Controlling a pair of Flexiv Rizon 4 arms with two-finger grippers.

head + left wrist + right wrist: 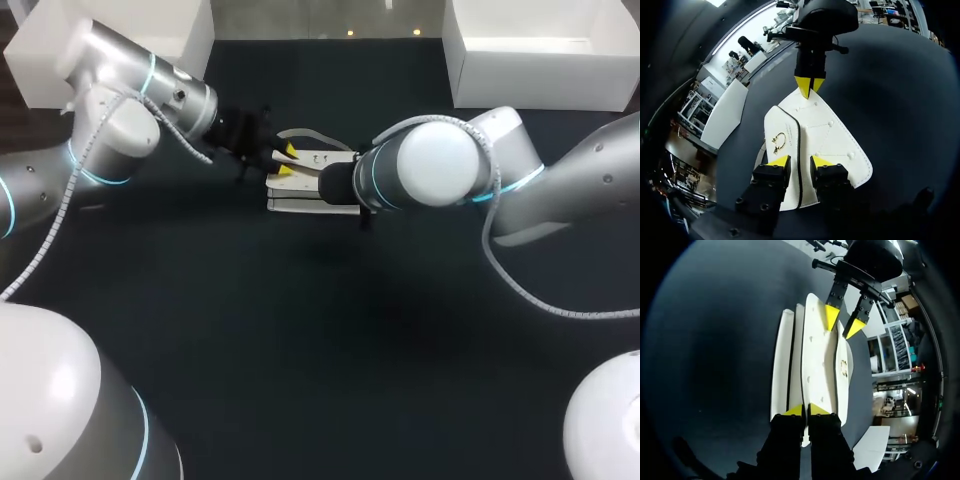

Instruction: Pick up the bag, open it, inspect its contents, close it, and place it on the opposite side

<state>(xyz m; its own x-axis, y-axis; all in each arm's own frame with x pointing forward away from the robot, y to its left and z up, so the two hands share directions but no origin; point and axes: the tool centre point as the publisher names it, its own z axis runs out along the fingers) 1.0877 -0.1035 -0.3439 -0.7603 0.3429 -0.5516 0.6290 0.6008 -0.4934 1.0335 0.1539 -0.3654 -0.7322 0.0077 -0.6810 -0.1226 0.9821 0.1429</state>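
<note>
Finds the bag [300, 203] flat on the table [320, 350], near the middle and slightly far, with its long axis running left to right between the two arms. Pinches its right end with the right gripper [806, 410], tips pressed almost together on a thin panel edge. Sets the left gripper [799, 162] at the left end, fingers spread, astride the black-trimmed edge of the flap [782, 125], close to the clasp [778, 143]; cannot tell whether either tip touches. Looks set for opening: with the flap edge between the left jaws, probably needs only a squeeze, then a lift away from the pinned body. Puts the left arm nearer the flap.
</note>
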